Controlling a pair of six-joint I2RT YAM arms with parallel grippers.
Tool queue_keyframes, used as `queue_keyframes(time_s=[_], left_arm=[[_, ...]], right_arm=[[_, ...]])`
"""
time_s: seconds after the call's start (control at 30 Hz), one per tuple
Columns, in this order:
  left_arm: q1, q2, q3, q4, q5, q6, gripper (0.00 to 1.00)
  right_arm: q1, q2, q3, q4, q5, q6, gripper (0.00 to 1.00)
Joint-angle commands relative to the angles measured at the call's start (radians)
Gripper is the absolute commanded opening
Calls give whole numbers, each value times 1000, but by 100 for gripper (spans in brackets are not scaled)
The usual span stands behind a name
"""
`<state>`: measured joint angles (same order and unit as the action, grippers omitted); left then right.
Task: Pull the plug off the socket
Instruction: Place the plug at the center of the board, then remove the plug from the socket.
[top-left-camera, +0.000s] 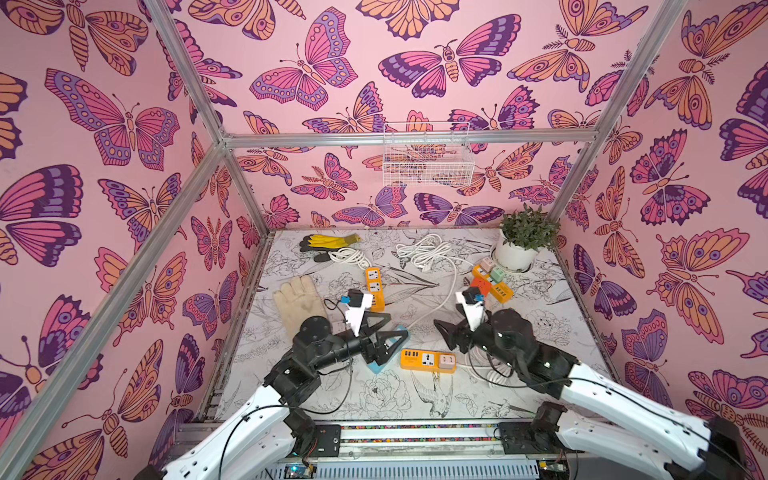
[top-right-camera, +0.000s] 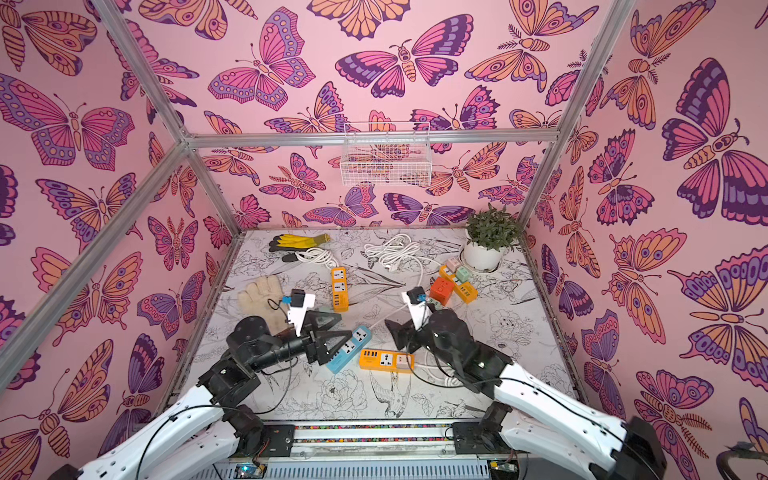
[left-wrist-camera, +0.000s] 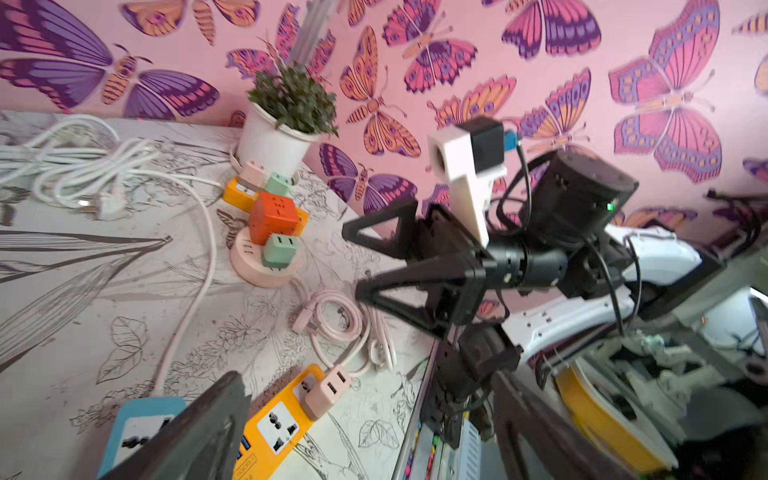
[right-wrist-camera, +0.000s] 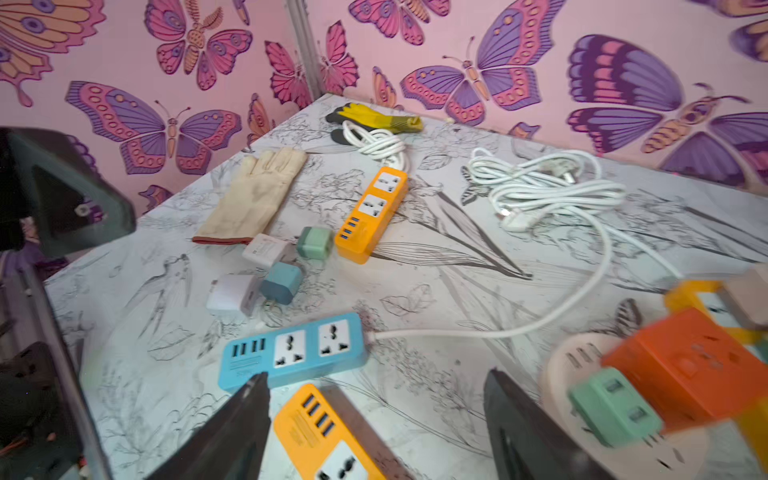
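We find the left gripper (top-right-camera: 345, 325) with its fingers spread wide and empty, poised over one end of the blue power strip (right-wrist-camera: 291, 351). That strip's sockets hold no plug. The gripper does not touch it.

The right gripper (left-wrist-camera: 352, 262) likewise shows its fingers spread and holding nothing, raised above a coiled pink cord (left-wrist-camera: 351, 318).

Between the two grippers, the pink plug (left-wrist-camera: 328, 392) is seated in the end socket of the near orange power strip (top-left-camera: 424, 359) on the tabletop (top-left-camera: 540, 324).

A green plug (left-wrist-camera: 279, 249) sits in the round pink socket (left-wrist-camera: 249, 274). A blue adapter (right-wrist-camera: 281, 282) and a white adapter (right-wrist-camera: 232, 294) lie loose near the blue power strip.
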<state>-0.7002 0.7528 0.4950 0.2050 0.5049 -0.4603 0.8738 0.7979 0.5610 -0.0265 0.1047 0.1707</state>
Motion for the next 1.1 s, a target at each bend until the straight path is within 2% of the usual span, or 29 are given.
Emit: queue_keyframes(time_s=[0.0, 0.07, 0.2, 0.27, 0.37, 0.43, 0.6, 0.63, 0.87, 1.07], left_arm=[[-99, 88, 12, 39, -31, 222, 95], [-141, 140, 6, 38, -50, 336, 96], [-212, 227, -32, 40, -72, 656, 100], [-236, 281, -54, 49, -75, 825, 100], [-240, 363, -72, 83, -71, 980, 100], [-237, 408, -81, 111, -63, 1039, 100], [-170, 509, -105, 240, 57, 1031, 100], [-161, 565, -105, 268, 68, 1025, 99], [-90, 768, -84, 416, 74, 1020, 96], [-67, 855, -52, 419, 62, 1046, 88]], right_arm=[[-67, -145, -85, -60, -45, -77, 93], [-68, -226, -131, -52, -76, -132, 100], [-67, -275, -153, -87, -256, -325, 99], [-67, -223, -127, -122, -293, -365, 99], [-47, -93, -51, -227, -336, -433, 99], [-25, -16, 7, -319, -346, -499, 99], [-21, 46, 37, -372, -426, -580, 99], [-19, 48, 37, -367, -430, -588, 99], [-21, 86, 51, -385, -368, -626, 100], [-26, 110, 56, -389, -348, -634, 98]])
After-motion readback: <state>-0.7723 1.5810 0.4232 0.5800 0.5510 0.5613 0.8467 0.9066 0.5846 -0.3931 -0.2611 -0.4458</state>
